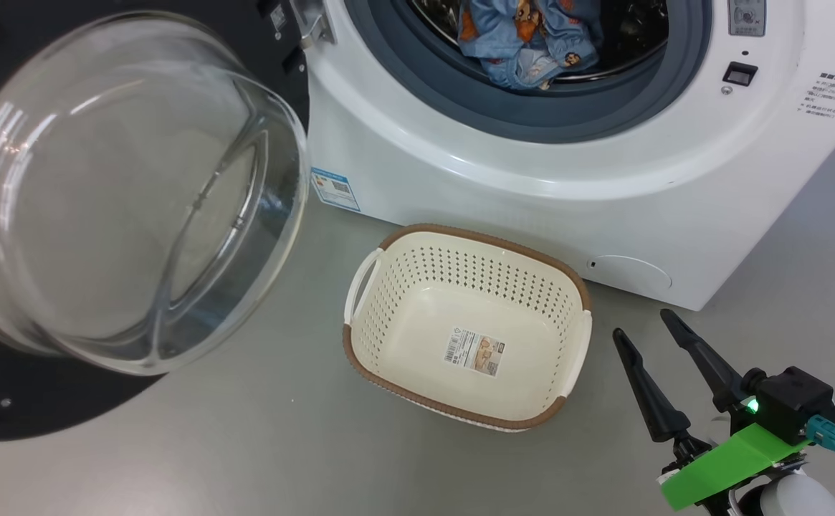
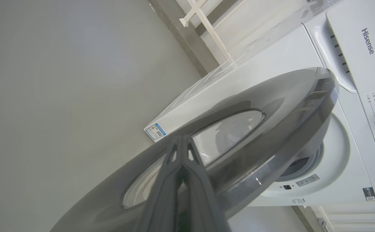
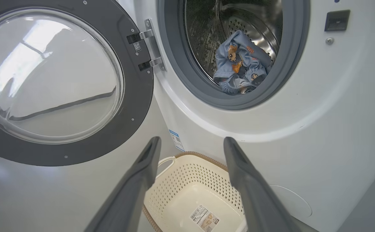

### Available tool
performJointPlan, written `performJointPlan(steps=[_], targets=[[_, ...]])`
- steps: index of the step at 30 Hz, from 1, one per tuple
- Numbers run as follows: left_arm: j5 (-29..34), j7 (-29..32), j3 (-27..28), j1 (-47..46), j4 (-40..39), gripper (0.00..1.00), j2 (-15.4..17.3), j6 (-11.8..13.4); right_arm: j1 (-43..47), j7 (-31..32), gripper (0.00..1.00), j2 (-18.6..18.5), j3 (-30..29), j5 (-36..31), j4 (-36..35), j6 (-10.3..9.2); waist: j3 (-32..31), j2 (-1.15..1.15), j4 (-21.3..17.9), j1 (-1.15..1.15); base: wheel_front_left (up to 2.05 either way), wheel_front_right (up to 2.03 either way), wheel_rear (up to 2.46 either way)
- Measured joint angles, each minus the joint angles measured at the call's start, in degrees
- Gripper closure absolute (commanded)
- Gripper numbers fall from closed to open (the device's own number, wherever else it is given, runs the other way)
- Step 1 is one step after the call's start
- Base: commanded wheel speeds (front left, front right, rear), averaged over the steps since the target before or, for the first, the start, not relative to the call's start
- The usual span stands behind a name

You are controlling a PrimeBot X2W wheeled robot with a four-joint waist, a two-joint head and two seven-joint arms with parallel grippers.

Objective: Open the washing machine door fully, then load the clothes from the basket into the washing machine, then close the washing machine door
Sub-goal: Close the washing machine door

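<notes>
The washing machine door [image 1: 123, 193] stands swung wide to the left, its glass bowl bulging toward the camera; it appears too in the right wrist view [image 3: 52, 77]. The clothes [image 1: 528, 39], light blue with orange prints, lie inside the drum of the washing machine [image 1: 532, 186], visible again [image 3: 240, 66] behind the grey gasket. The basket [image 1: 564, 276] sits on the floor before the machine with just its barcode label inside. My right gripper [image 1: 650, 330] hangs open to the right of the basket, nothing between its fingers. My left gripper [image 2: 182, 141] is shut, its tips against the door's [image 2: 271, 106] outer black ring.
Grey floor [image 1: 281, 444] surrounds the basket. A blue energy label [image 1: 335, 188] marks the machine's lower left corner and a round cover [image 1: 628, 272] its lower front. The door hinge [image 3: 150, 48] sits at the opening's left. A white rail [image 2: 206, 25] stands behind the machine.
</notes>
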Motion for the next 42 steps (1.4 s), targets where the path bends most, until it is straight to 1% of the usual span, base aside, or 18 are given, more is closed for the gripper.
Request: performJointPlan(steps=[5,7,12,17,26,31,38,42], targets=[[-0.2,2.7,0.0,2.6,-4.9,1.0,-0.2,0.0,0.1,0.0,0.0,0.1,-0.1,0.0,-0.1,0.0,-0.9,0.0,0.2,0.0,0.0,0.0,0.0],[-1.0,3.7,0.5,3.3,-7.5,1.0,-0.8,0.0,0.2,0.0,0.0,0.1,-0.3,0.1,-0.2,0.0,-1.3,0.0,0.2,0.0,0.0,0.0,0.0],[-2.7,7.7,1.6,6.4,-14.0,1.0,-1.4,0.0,1.1,0.0,0.0,0.3,-1.8,0.1,-0.9,0.0,-2.0,0.0,0.0,0.0,0.0,0.0,0.0],[-3.0,11.2,2.7,8.1,-19.9,1.0,-2.0,0.0,2.4,0.0,0.0,0.8,-2.6,0.1,-1.3,0.0,-2.6,0.0,-0.4,0.0,0.0,0.0,0.0],[-3.6,17.5,3.5,10.9,-29.9,1.0,-6.0,0.0,4.3,0.0,0.0,1.5,-4.1,0.1,-2.1,0.0,-3.8,0.0,-2.3,0.0,0.0,0.0,0.0],[-3.6,20.0,3.3,11.0,-33.6,1.0,-7.9,0.0,4.9,0.0,0.0,2.1,-5.1,0.1,-2.5,0.0,-4.3,0.0,-3.6,0.0,0.0,0.0,0.0],[-2.9,21.0,2.3,11.0,-38.1,1.0,-11.8,0.0,5.1,0.0,0.0,3.1,-5.4,0.1,-3.0,0.0,-4.9,0.0,-6.6,0.0,0.0,0.0,0.0],[-2.6,21.4,1.5,11.0,-39.3,1.0,-13.7,0.0,6.1,0.0,0.0,3.3,-5.6,0.1,-3.2,0.0,-5.1,0.0,-8.4,0.0,0.0,0.0,0.0]])
